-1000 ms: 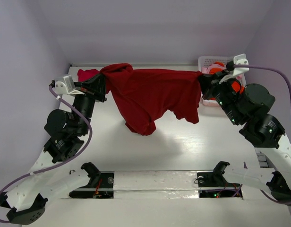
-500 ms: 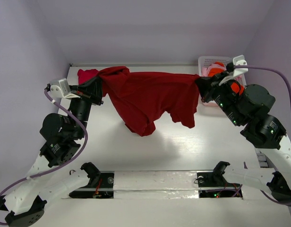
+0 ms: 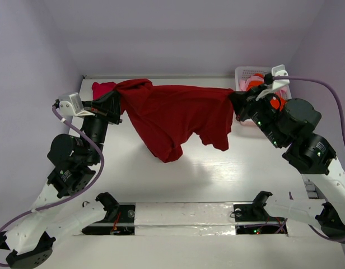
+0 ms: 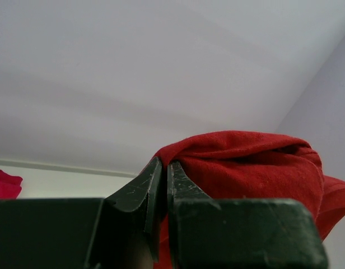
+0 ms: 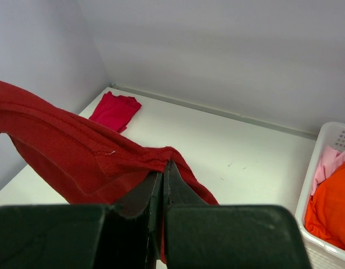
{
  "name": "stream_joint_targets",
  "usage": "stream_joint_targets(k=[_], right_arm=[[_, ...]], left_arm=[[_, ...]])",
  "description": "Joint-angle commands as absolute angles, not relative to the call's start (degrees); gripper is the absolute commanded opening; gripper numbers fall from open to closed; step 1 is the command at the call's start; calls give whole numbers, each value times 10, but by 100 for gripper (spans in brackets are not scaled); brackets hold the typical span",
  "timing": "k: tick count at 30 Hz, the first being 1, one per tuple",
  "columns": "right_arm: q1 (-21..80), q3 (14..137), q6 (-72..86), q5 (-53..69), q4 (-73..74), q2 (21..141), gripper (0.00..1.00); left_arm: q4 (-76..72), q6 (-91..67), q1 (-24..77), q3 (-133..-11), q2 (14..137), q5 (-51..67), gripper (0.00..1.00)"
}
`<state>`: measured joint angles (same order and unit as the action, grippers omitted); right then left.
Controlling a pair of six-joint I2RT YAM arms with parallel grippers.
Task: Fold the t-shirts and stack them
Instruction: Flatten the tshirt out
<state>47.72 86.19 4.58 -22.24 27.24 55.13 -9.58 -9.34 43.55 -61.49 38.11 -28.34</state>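
A large dark red t-shirt (image 3: 175, 115) hangs stretched in the air between both arms, its lower part sagging toward the table. My left gripper (image 3: 120, 103) is shut on its left end (image 4: 239, 162), my right gripper (image 3: 235, 102) is shut on its right end (image 5: 77, 157). A crimson-pink t-shirt (image 3: 103, 88) lies folded at the back left corner, also visible in the right wrist view (image 5: 115, 110). An orange t-shirt (image 5: 332, 204) and a pale pink t-shirt (image 5: 328, 162) lie in the basket.
A white lattice basket (image 3: 246, 73) stands at the back right, partly behind my right arm; its rim (image 5: 315, 162) shows in the right wrist view. Walls close in the table at the back and both sides.
Both grippers have shifted slightly left with the dark red t-shirt; the left arm drew back toward the left wall. The hanging cloth swung a little.
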Motion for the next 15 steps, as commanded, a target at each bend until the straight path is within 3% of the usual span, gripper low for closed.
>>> stream_joint_targets(k=[1,15], right_arm=[[474,873,41,-262,261,539,0],[474,873,40,-265,263,545,0]], left_arm=[[-148,-74,429,-624,372,-330,0],[-155,-75,429,-619,381,-328,0]])
